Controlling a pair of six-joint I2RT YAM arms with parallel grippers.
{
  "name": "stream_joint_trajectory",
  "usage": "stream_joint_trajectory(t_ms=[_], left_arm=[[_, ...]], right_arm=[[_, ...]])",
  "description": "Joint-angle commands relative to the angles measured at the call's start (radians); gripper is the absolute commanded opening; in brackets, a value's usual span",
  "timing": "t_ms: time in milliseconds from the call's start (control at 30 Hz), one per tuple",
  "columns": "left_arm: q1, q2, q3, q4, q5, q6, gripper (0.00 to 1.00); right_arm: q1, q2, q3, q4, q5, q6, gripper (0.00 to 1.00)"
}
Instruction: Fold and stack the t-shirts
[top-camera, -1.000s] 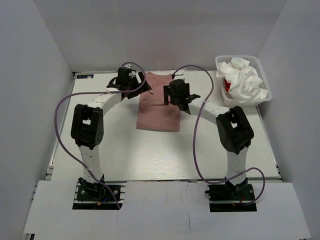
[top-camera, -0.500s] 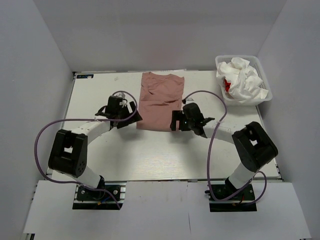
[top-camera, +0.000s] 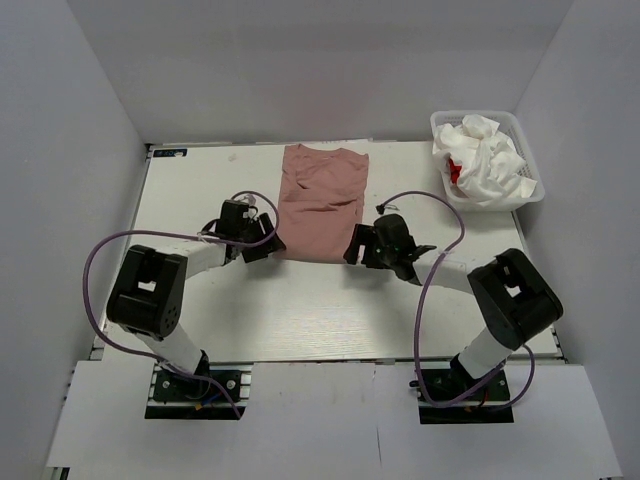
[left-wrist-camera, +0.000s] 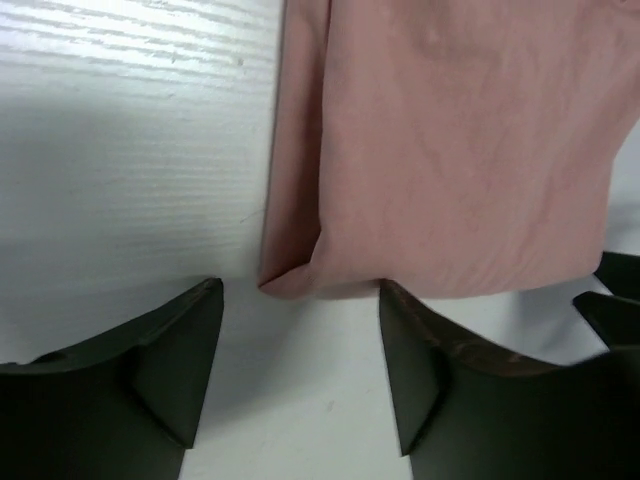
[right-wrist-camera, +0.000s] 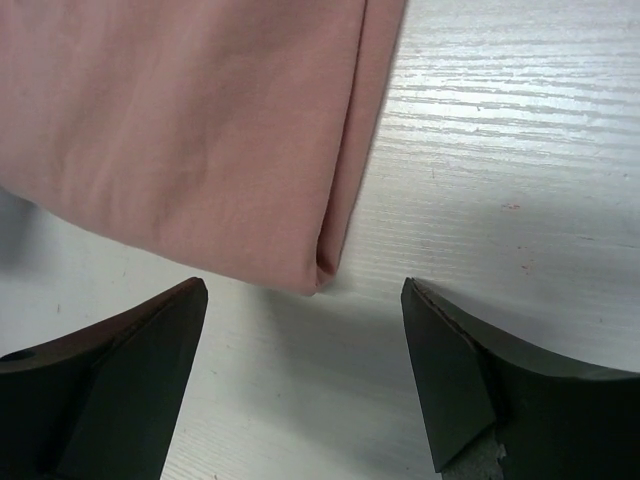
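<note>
The dusty-pink t-shirt (top-camera: 320, 200) lies flat on the table as a long narrow strip with its sides folded in, collar end at the back. My left gripper (top-camera: 268, 243) is open and low at the strip's near left corner (left-wrist-camera: 290, 282), which sits just ahead of the gap between the fingers. My right gripper (top-camera: 358, 248) is open and low at the near right corner (right-wrist-camera: 325, 268), also just ahead of the gap. Neither holds cloth. The white t-shirts (top-camera: 487, 158), one showing a red patch (top-camera: 455, 171), lie crumpled in the basket.
A white plastic lattice basket (top-camera: 534, 186) stands at the back right corner of the table. Purple cables loop from both arms over the white table (top-camera: 300, 310). Grey walls close in the back and sides.
Both grippers have come down from the shirt's upper edges to its near corners, one on each side. The shirt's sides now lie folded in and it stays flat.
</note>
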Motion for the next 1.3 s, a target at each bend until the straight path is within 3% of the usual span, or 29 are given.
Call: stream_joint_trajectory(t_ms=[0,133,167,233,300,333,433,633,767,900,1033,1133,1267], left_arm=[[-0.003,0.037,0.021,0.009,0.018,0.002,0.69],[-0.003,0.077,0.021,0.029,0.041,0.002,0.48],[-0.003,0.090,0.021,0.029,0.050,0.002,0.38],[-0.003,0.090,0.021,0.029,0.050,0.002,0.30],[-0.003,0.090,0.011,0.029,0.050,0.002,0.12],[-0.003,0.090,0.002,0.029,0.050,0.002,0.05],[-0.012,0.055,-0.009,0.029,0.059,0.002,0.00],[-0.022,-0.094,-0.107,0.015,0.026,-0.011,0.00],[-0.031,-0.370,-0.229,0.000,0.026,-0.036,0.00],[-0.040,-0.534,-0.249,-0.054,0.047,-0.059,0.00],[-0.051,-0.685,-0.210,-0.086,0.070,-0.079,0.00],[-0.051,-0.754,-0.130,-0.121,0.049,-0.079,0.00],[-0.051,-0.765,-0.067,-0.141,-0.085,-0.079,0.00]], right_arm=[[-0.005,0.023,0.008,0.037,0.003,0.029,0.83],[-0.008,0.058,0.031,0.035,-0.024,0.034,0.75],[-0.005,0.063,0.037,0.035,-0.029,0.037,0.70],[-0.006,0.091,0.045,0.038,-0.037,0.045,0.70],[-0.008,0.106,0.062,0.032,-0.044,0.045,0.54],[-0.006,0.106,0.063,0.032,-0.050,0.045,0.30],[-0.003,0.074,0.048,0.034,-0.058,0.054,0.00],[0.005,-0.091,-0.077,-0.005,-0.067,0.048,0.00],[0.026,-0.243,-0.150,-0.098,-0.118,0.036,0.00],[0.054,-0.434,-0.174,-0.202,-0.188,0.036,0.00],[0.075,-0.540,-0.119,-0.275,-0.227,0.029,0.00],[0.080,-0.590,-0.003,-0.341,-0.155,0.005,0.00],[0.071,-0.583,0.079,-0.387,-0.081,-0.007,0.00]])
